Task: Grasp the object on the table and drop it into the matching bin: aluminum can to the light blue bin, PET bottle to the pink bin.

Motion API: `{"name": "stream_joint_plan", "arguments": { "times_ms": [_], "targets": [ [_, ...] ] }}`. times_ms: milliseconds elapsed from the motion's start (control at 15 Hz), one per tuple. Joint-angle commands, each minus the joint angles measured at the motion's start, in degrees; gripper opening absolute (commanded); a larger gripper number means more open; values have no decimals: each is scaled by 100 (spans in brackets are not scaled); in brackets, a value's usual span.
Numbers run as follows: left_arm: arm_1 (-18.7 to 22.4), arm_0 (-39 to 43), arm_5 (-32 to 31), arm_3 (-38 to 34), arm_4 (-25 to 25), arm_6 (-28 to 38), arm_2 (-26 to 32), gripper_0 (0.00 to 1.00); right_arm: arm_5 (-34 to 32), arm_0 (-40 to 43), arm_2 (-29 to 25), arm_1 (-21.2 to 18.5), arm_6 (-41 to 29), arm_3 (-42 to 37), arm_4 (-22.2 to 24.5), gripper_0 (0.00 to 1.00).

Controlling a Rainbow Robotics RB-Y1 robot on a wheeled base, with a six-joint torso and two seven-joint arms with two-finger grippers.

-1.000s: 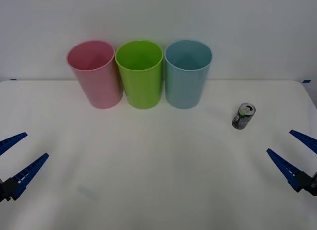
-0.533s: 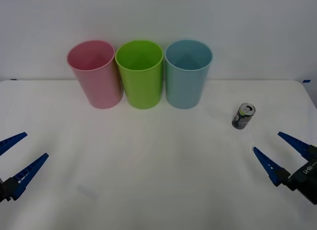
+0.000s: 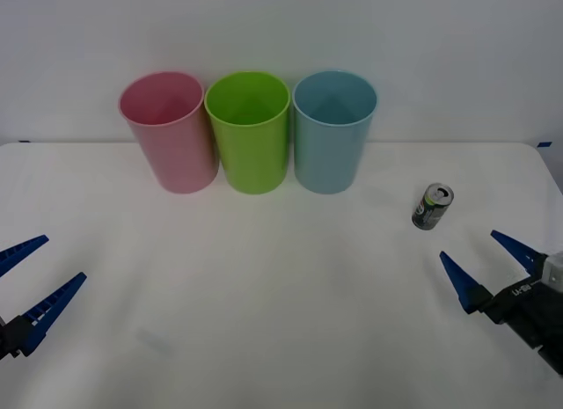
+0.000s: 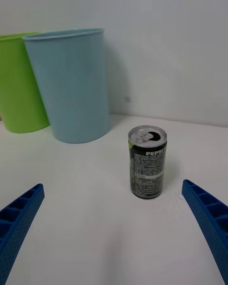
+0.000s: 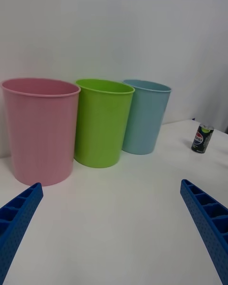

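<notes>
A small dark aluminum can (image 3: 432, 207) with a silver top stands upright on the white table (image 3: 281, 303), right of the bins; it also shows in the right wrist view (image 4: 147, 163) and the left wrist view (image 5: 202, 138). My right gripper (image 3: 482, 262) is open, a short way in front of the can and slightly right of it, with the can between the lines of its fingers but apart from them. The light blue bin (image 3: 333, 131) stands rightmost in the row, the pink bin (image 3: 169, 130) leftmost. My left gripper (image 3: 28, 273) rests open at the table's left edge.
A lime green bin (image 3: 250, 130) stands between the pink and light blue bins, all three touching side by side along the back of the table against a white wall. The light blue bin (image 4: 71, 83) stands to the left of the can and somewhat farther back.
My right gripper has moved left and forward toward the can, staying open. The can, the bins and the left gripper have not moved.
</notes>
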Motion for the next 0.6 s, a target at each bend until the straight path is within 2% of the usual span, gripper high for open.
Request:
{"name": "stream_joint_plan", "arguments": {
  "times_ms": [67, 400, 600],
  "targets": [
    [0, 0, 0, 0, 0, 0, 0, 100, 363, -49, 156, 45, 103, 1, 1, 100],
    [0, 0, 0, 0, 0, 0, 0, 100, 512, -691, 235, 291, 253, 862, 54, 100],
    [0, 0, 0, 0, 0, 0, 0, 100, 899, -981, 226, 450, 332, 1134, 212, 100]
  ]
}}
